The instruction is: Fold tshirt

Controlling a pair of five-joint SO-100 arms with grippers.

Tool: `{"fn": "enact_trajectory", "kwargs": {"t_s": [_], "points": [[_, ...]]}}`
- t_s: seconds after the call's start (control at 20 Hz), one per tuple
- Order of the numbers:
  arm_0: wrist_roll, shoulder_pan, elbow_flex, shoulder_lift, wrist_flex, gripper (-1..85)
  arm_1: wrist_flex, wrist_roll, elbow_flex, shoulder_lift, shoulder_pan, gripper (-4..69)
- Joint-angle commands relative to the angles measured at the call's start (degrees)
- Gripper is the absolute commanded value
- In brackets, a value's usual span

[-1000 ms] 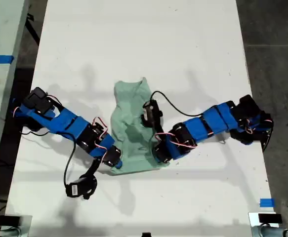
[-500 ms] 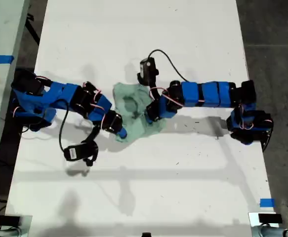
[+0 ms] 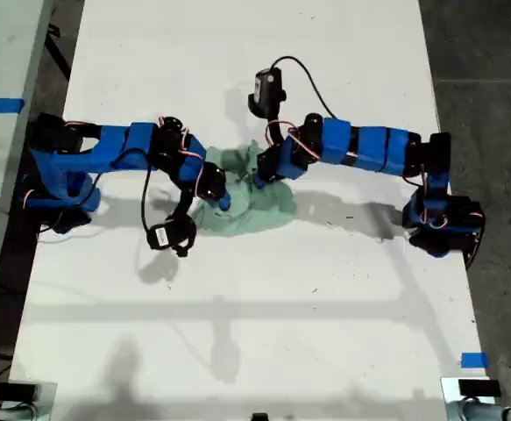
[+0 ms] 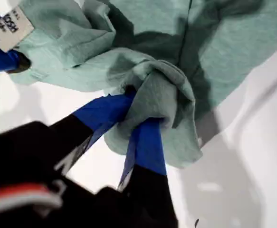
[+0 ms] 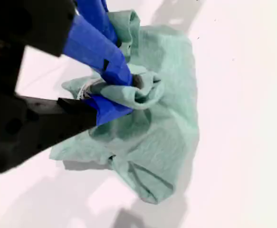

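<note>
You have swung both arms toward the far end of the table point(image 3: 343, 289) in the exterior view, dragging the tshirt point(image 3: 264, 210) along. It was spread longer 1 second ago; now it lies bunched, a fold pinched in each gripper.

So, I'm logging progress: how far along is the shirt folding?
Done: no neat fold shows; the tshirt lies bunched on the table. In hand: my first gripper and my second gripper each pinch a wad of its fabric. Left: flattening it and making clean folds.
</note>
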Motion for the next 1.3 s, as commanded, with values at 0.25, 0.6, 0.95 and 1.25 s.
{"fn": "enact_trajectory", "kwargs": {"t_s": [0.25,0.6,0.95,1.25], "points": [[12.0,-41.3,23.8,41.7,0.5,32.2,-1.6,-6.5,7.6,27.2,24.6,38.7],[9.8,-34.1,59.6,78.3,-12.9,24.4,1.6,-3.2,47.5,66.4,26.3,29.1],[-0.1,-9.2,94.6,109.2,-28.4,0.1,-2.3,8.1,89.7,108.4,5.0,13.0],[-2.7,-5.4,108.6,132.4,-20.1,0.1,3.4,16.3,106.9,129.3,-3.0,-1.5]]}}
